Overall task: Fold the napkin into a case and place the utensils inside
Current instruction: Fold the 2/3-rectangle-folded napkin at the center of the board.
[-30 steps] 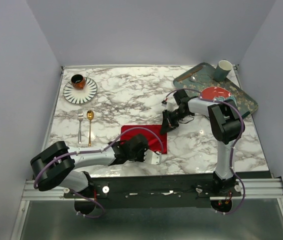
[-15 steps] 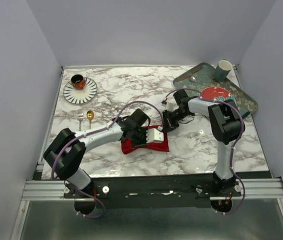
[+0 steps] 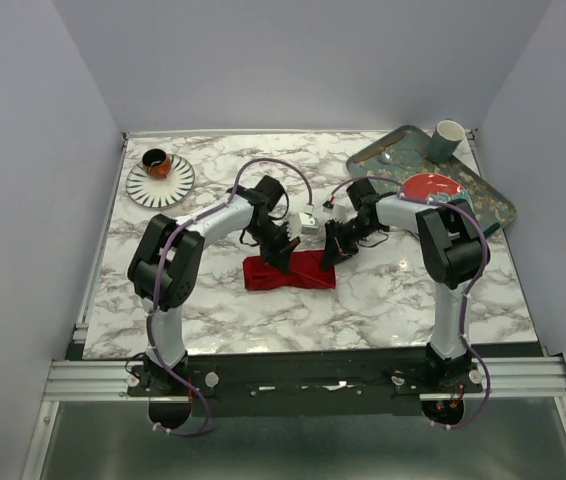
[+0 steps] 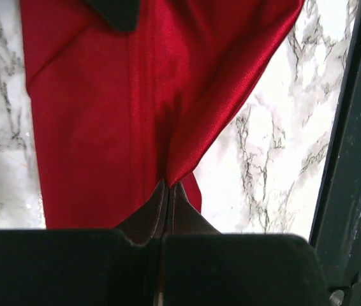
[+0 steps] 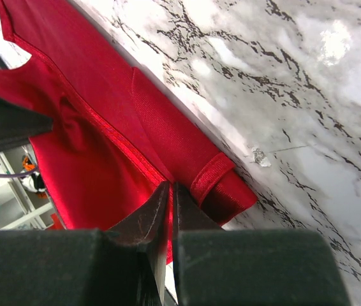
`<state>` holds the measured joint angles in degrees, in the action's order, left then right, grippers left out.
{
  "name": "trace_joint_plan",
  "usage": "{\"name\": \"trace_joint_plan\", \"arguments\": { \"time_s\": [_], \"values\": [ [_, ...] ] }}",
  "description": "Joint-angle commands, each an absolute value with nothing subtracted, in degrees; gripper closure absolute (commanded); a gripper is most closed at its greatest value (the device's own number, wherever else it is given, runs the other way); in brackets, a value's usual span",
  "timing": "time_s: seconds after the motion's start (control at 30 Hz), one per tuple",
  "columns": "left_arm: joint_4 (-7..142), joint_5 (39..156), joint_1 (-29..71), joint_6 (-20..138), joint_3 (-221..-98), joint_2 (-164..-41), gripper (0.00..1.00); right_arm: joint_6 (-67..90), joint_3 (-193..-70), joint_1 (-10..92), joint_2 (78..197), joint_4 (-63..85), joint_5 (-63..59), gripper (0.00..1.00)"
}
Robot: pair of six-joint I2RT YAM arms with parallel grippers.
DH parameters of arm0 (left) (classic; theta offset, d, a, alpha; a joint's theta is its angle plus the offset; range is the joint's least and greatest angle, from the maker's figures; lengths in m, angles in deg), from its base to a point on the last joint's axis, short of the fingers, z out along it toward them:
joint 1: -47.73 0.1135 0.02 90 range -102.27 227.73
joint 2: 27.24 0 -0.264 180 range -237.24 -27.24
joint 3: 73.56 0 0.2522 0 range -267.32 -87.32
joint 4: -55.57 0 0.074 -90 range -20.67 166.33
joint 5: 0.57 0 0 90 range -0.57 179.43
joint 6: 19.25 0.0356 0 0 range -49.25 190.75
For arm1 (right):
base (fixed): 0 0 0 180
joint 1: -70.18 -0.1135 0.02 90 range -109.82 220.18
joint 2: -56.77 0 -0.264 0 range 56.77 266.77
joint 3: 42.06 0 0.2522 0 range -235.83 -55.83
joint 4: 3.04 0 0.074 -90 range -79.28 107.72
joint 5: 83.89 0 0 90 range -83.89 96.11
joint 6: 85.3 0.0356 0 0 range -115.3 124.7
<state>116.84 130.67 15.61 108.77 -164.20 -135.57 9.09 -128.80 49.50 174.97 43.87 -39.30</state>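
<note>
The napkin [image 3: 298, 275] lies near the middle of the desk [image 3: 223, 300], a little toward the near edge, as a wide red band running left to right. Both arms reach in over it. The left gripper [image 3: 281, 258] has its jaws pressed together on a pinch of cloth. In the left wrist view the fabric rises to the fingertips in a tent and falls away in loose diagonal folds. The right gripper [image 3: 329, 255] is likewise clamped on the cloth, at a stitched hem near the band's right end, where a small roll of fabric has formed at the corner.

This looks like a lengthwise fold partway through, with the band not yet narrow enough for a case. To do it well, the right pinch should act as the anchor and hold firm without tugging. The left should carry its edge across low and level, so that the hem lands parallel to the edge below it. It should let go only once the cloth rests flat (the fabric looks glossy and slippery, so a high release would probably let the layer slide back). The rolled corner at the right end wants smoothing before the next fold, or the case will sit lumpy.

Neither spoon nor fork shows in any view.
</note>
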Motion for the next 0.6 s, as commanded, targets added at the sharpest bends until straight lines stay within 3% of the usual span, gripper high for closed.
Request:
{"name": "trace_joint_plan", "arguments": {
  "time_s": [0.0, 0.57],
  "values": [
    [120.9, 136.7, 18.2, 107.9, -169.3, -139.3, 1.0, 5.2, -128.2, 49.2, 178.0, 44.8, -28.4, 0.85],
    [121.0, 140.3, 22.4, 105.6, -175.6, -147.9, 0.99, 5.1, -128.8, 49.3, 178.7, 45.7, -28.4, 0.85]
  ]
}}
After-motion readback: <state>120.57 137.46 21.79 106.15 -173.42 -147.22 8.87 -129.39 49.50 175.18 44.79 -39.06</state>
